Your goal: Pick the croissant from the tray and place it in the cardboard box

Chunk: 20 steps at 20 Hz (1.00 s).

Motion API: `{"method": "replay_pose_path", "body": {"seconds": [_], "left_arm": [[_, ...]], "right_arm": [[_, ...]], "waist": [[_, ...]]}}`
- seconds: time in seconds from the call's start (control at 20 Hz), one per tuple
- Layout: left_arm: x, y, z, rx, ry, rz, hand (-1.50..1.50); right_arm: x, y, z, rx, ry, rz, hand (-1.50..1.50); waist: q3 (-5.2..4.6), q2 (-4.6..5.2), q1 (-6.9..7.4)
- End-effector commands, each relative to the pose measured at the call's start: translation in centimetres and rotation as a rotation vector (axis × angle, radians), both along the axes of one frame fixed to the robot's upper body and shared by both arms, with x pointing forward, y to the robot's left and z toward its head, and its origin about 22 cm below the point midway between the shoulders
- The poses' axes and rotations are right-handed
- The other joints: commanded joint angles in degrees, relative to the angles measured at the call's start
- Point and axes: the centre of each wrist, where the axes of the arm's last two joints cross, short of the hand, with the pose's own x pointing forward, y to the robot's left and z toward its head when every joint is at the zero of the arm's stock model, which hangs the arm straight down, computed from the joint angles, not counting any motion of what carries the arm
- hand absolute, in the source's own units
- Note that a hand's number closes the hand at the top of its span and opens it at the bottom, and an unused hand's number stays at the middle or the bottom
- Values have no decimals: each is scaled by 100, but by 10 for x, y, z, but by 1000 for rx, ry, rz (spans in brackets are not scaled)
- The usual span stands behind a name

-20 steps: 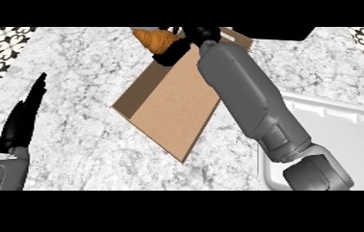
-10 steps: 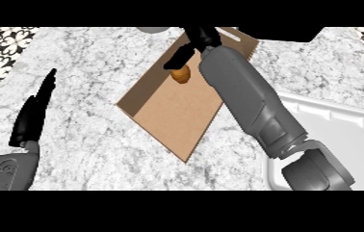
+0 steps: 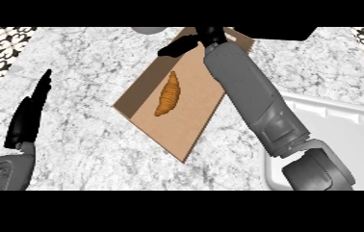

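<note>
The golden-brown croissant point(image 3: 168, 94) lies on the floor of the open cardboard box point(image 3: 195, 120), in its middle-left part, with nothing touching it. My right hand point(image 3: 190, 42) hovers over the box's far end, its fingers spread and holding nothing; the grey forearm crosses the box's right side. The white tray point(image 3: 320, 111) shows at the right edge, partly hidden by my right arm. My left hand point(image 3: 30, 111) rests at the left edge with fingers straight and pointing up.
A grey round object point(image 3: 146, 30) peeks in at the top, just left of the box. A patterned strip point(image 3: 13, 41) runs along the counter's upper-left corner. Marbled counter surface surrounds the box.
The croissant left my right hand and now lies inside the box, lower than before. My right hand has opened and stays over the box's far end. The left hand shifted slightly.
</note>
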Motion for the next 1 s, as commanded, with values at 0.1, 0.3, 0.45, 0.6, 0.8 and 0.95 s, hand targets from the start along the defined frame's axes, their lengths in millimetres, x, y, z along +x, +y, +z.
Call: {"method": "replay_pose_path", "body": {"seconds": [0.1,0.3,0.45,0.6,0.8,0.95], "left_arm": [[-3,23,3,1,17,32,0],[-23,14,6,5,27,31,0],[-16,22,-5,-1,9,47,0],[0,17,3,-6,-3,53,0],[-14,24,6,2,10,43,0],[-11,26,12,9,10,49,0]], "right_arm": [[10,-30,4,177,-34,0,-150],[24,-98,16,241,19,-40,-150],[25,-139,16,193,1,-69,-150],[21,-179,6,209,10,-97,-150],[14,-234,8,178,14,-94,-150],[4,-276,9,150,9,-101,-150]], "waist": [[-1,-21,-188],[7,-71,-190],[0,-57,-274],[0,-57,-320],[3,-70,-289],[5,-53,-254]]}}
